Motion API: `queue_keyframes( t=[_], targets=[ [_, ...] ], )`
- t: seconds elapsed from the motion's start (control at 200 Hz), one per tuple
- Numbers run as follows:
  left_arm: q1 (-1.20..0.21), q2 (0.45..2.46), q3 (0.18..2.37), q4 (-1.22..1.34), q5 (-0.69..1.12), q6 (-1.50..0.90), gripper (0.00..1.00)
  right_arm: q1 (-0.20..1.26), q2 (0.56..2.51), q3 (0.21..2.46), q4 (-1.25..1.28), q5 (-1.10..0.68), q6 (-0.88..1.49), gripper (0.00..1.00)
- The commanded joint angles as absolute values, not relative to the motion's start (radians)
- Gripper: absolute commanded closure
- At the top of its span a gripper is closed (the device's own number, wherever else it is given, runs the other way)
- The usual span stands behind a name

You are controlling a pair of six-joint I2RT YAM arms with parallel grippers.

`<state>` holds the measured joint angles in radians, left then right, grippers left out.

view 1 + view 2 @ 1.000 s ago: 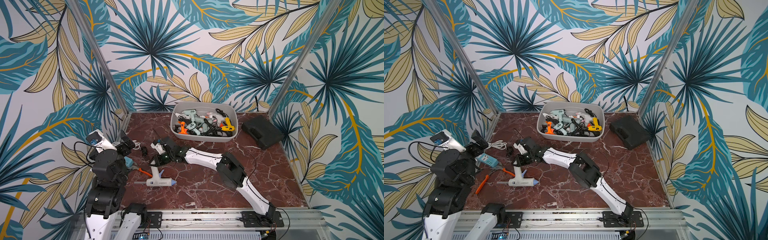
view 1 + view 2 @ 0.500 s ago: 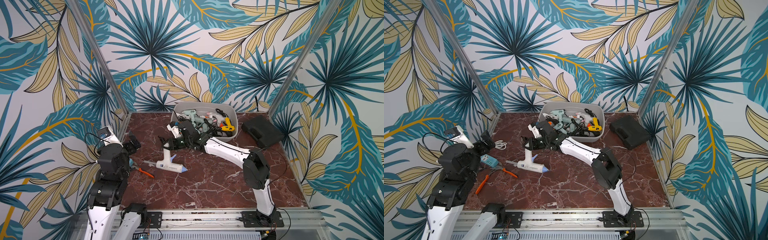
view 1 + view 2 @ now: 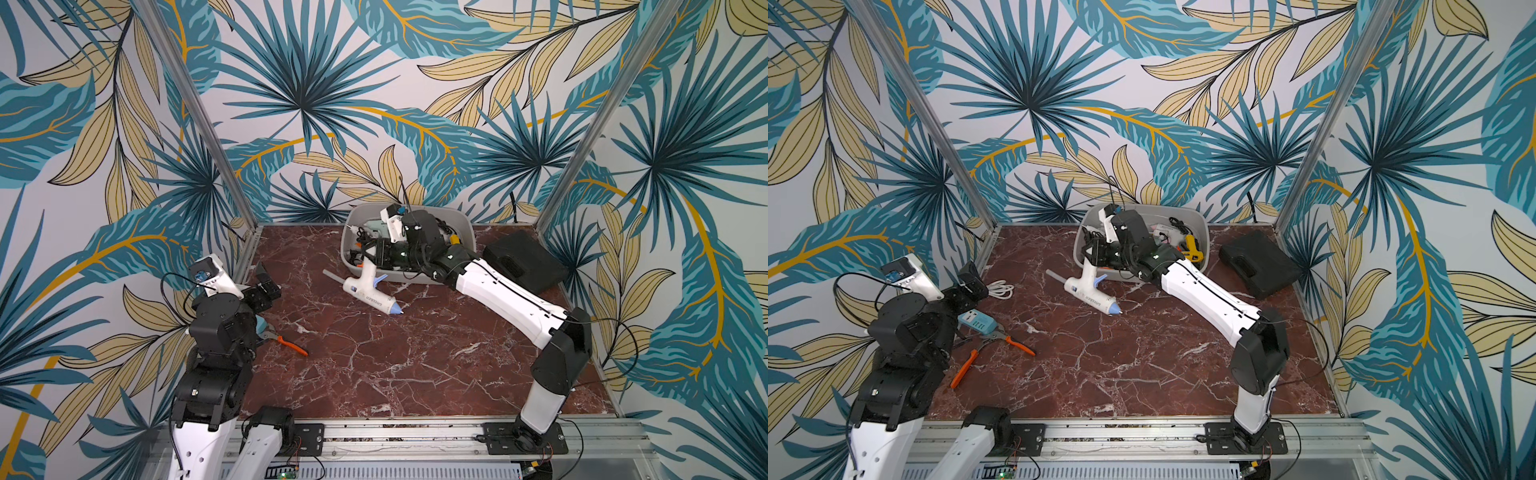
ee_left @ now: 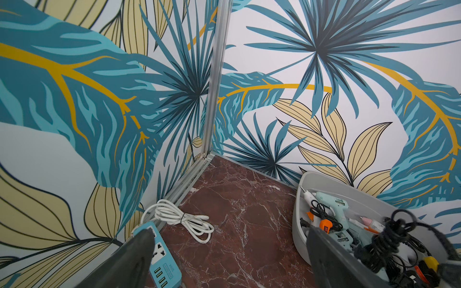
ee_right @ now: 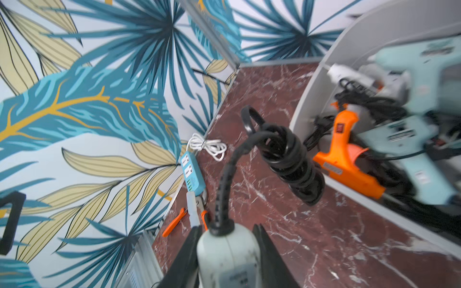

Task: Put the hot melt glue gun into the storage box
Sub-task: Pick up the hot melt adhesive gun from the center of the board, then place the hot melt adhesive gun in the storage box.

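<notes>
My right gripper (image 3: pixel 371 258) (image 3: pixel 1095 254) (image 5: pixel 227 232) is shut on the handle of a white hot melt glue gun (image 3: pixel 368 291) (image 3: pixel 1088 291) (image 5: pixel 228 259). The gun hangs at the front left corner of the light grey storage box (image 3: pixel 465 226) (image 3: pixel 1200 226) (image 5: pixel 311 82), with its blue-tipped nozzle slanting down over the table. Its bundled black cord (image 5: pixel 287 154) sticks out toward the box rim. My left gripper (image 3: pixel 266 282) (image 3: pixel 971 278) (image 4: pixel 229 232) is open with nothing in it at the table's left edge, far from the gun.
Several other glue guns and tangled cords lie in the box (image 4: pixel 299 199). A flat black case (image 3: pixel 523 262) (image 3: pixel 1258 264) lies right of it. Orange-handled pliers (image 3: pixel 291 343) (image 3: pixel 1013 343), a blue power strip (image 3: pixel 976 322) (image 4: pixel 164 261) and a coiled white cable (image 3: pixel 1000 289) (image 4: pixel 184 219) lie along the left edge.
My right arm has lifted the white glue gun off the front left of the table and carried it back and to the right, up to the box. My left arm has shifted slightly.
</notes>
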<state>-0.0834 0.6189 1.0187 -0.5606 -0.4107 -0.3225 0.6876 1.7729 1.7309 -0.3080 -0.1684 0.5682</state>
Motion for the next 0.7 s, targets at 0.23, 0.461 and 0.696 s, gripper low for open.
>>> queue_keyframes(
  t=[0.23,0.461,0.696],
  targets=[
    [-0.077,0.670,0.987,-0.494,-0.344,-0.349,0.00,0.597,1.723,1.729,-0.178,0.142,0.610,1.00],
    [-0.077,0.696,0.979,-0.473,-0.329,-0.346,0.00,0.526,1.849,1.794,-0.057,0.212,0.669,1.00],
    [-0.077,0.739,0.974,-0.459,-0.312,-0.338,0.00,0.432,1.985,1.889,-0.045,0.198,0.763,1.00]
  ],
)
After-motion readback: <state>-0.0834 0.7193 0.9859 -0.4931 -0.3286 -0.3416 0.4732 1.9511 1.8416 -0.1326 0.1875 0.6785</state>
